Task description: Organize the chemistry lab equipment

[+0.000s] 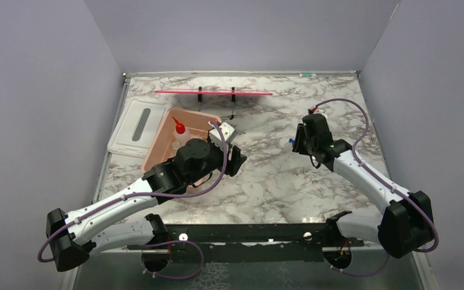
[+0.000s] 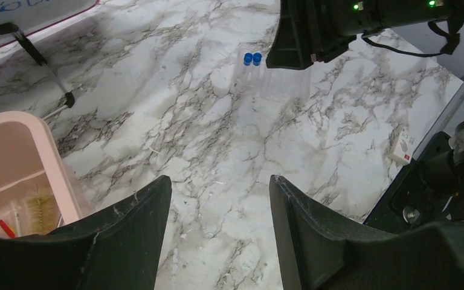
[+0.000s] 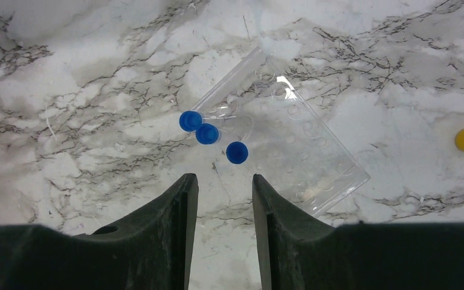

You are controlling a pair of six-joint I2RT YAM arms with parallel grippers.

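I see right gripper [image 3: 223, 178] over marble table [image 1: 278, 181], jaws partly apart, holding nothing; three blue-capped tubes [image 3: 207, 133] stand along edge of clear rack [image 3: 314, 151], just ahead of its fingertips; left gripper [image 2: 220, 181] spread wide, empty, beside pink tub [image 1: 157, 145]; squeeze bottle with red nozzle [image 1: 180, 130] and small brush [image 2: 39, 208] sit inside tub.

Marble table [image 1: 278, 181] (plain lavender walls [image 1: 36, 90])
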